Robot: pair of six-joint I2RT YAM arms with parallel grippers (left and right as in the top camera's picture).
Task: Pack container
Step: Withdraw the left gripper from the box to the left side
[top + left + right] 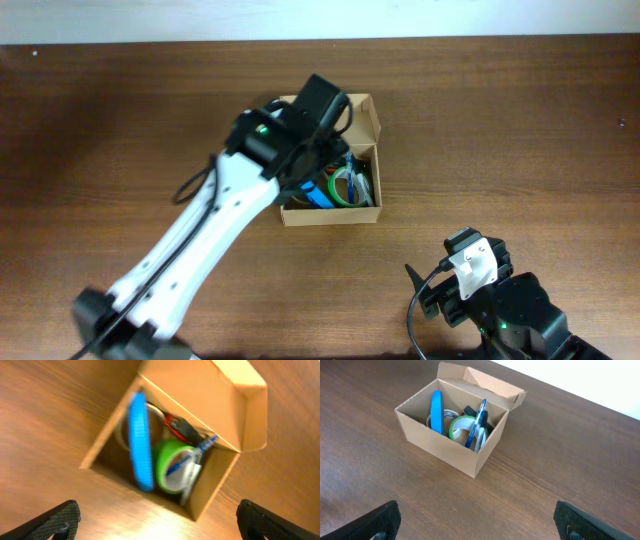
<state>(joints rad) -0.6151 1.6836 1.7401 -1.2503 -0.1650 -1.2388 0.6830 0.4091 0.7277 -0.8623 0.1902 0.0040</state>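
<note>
The tan cardboard container (363,212) stands at the table's middle with its flap lid (365,115) open at the far side. It also shows in the left wrist view (215,475) and the right wrist view (445,445). Inside stand a flat blue packet (436,411), a green tape roll (458,427), a blue pen (480,415) and a black item. My left gripper (160,522) hovers over the container, open and empty. My right gripper (477,522) is open and empty near the front right, well apart from the container.
The left arm (200,240) stretches from the front left across to the container and hides its left part in the overhead view. The right arm's base (490,300) sits at the front right edge. A white wall (600,380) borders the table's far edge.
</note>
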